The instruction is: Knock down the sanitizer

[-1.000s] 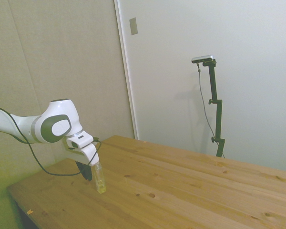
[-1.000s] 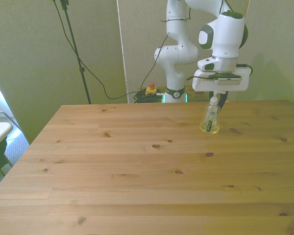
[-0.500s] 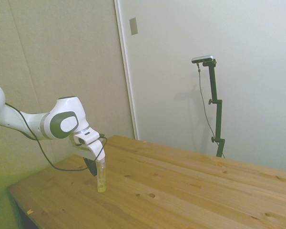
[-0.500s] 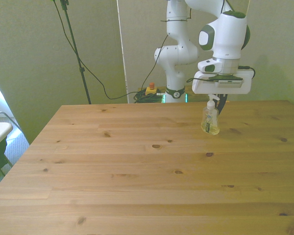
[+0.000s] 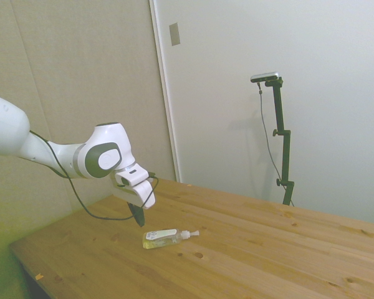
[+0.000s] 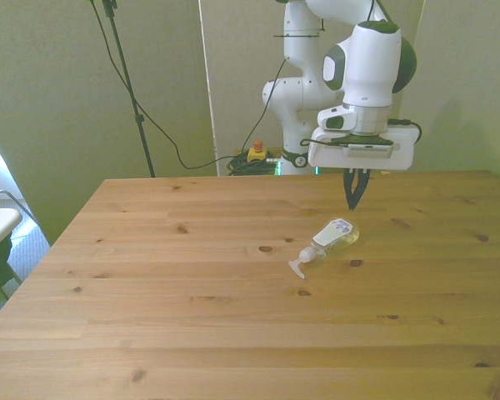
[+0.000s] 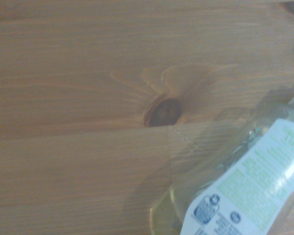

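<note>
Already down: sanitizer [image 6: 332, 239] lies flat on worktop [image 6: 192, 317], pump toward the front view's left, just below gripper [image 6: 352, 202], fingers pinched together, empty. Looks light, slick plastic; would roll; grasp mid-body.

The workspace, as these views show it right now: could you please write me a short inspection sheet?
Surface: wooden table, knotted planks, dry, no spills seen.
Job's things: the sanitizer lies on its side on the table, pump nozzle toward the front view's left and the camera; label faces up in the wrist view.
Clutter: nothing seen.
Grippers: the hand hangs above the table just behind the bottle, not touching it, fingers together and pointing down.
Cables: a black cable loops from the arm to the hand; more cables lie on a raised stand behind the table.
Surroundings: plain walls, a red button on the raised stand by the base.
</note>
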{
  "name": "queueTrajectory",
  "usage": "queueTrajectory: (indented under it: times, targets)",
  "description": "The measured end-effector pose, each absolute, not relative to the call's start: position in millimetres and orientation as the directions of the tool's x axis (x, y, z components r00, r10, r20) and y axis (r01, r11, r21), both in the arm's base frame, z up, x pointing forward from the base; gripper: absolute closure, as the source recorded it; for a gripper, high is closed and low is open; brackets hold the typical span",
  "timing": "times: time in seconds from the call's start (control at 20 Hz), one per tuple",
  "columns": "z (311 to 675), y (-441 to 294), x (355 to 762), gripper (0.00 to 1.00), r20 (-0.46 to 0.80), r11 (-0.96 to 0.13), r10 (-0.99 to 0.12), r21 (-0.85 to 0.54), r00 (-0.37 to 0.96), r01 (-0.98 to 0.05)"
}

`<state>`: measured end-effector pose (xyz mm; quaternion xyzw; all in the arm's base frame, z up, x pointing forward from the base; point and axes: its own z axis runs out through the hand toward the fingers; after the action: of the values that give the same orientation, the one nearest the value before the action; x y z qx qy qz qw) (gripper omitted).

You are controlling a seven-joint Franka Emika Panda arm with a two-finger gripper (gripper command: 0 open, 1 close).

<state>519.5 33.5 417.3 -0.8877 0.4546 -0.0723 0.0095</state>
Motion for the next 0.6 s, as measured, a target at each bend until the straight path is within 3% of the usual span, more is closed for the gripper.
queueTrajectory:
  times: [0.6]
  targets:
    - [420,2,542,1.00,0.123,-0.550,-0.834,-0.096,0.538,-0.830]
